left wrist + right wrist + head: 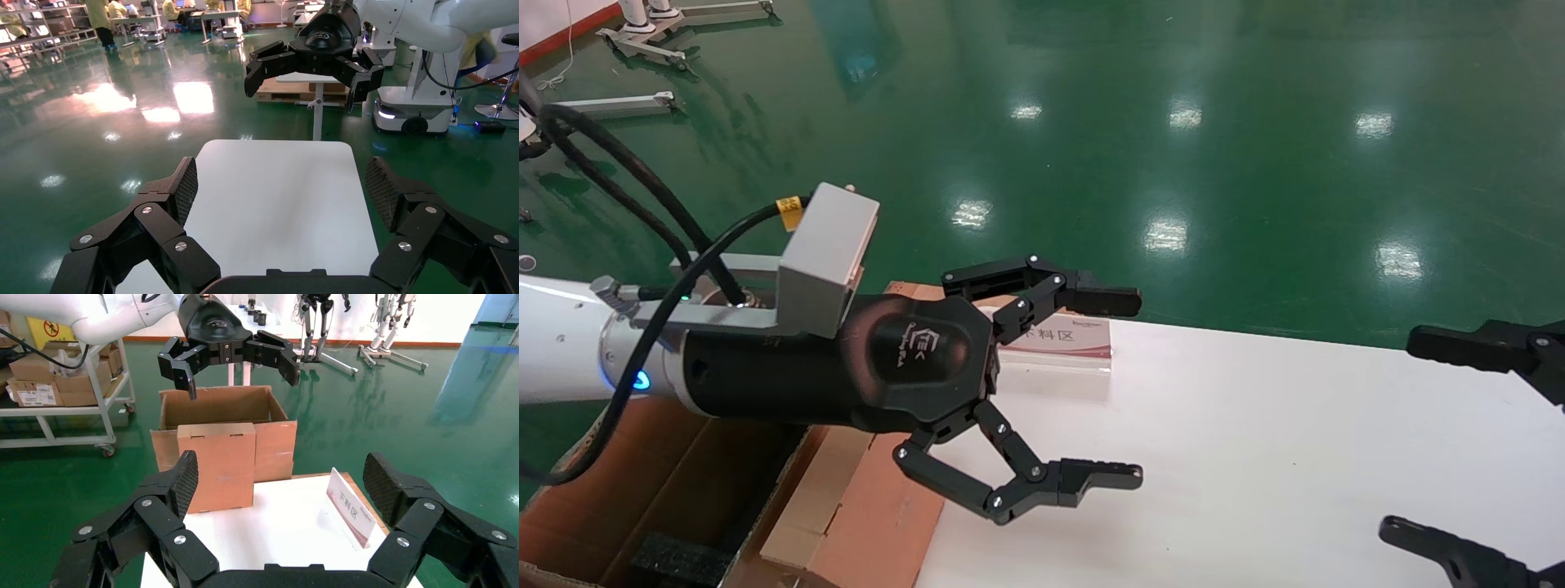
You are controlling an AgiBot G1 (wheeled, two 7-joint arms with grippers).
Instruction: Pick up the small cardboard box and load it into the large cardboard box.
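A glossy green floor (pixel 1254 163) is filling the upper half of your head view, with a white table (pixel 1254 457) spreading across the lower right. You are looking at the large cardboard box (pixel 682 490) in the lower left corner, standing open just beside the table's edge with its flaps folded outward and its dark inside showing; the small cardboard box is showing in your right wrist view. Your left gripper (pixel 1124 388) is hovering at frame centre over the table's left edge, jaws spread wide and holding nothing. A small sign (pixel 1062 339) is standing behind it. Your right gripper (pixel 1418 433) is waiting at the right edge, equally wide and empty.
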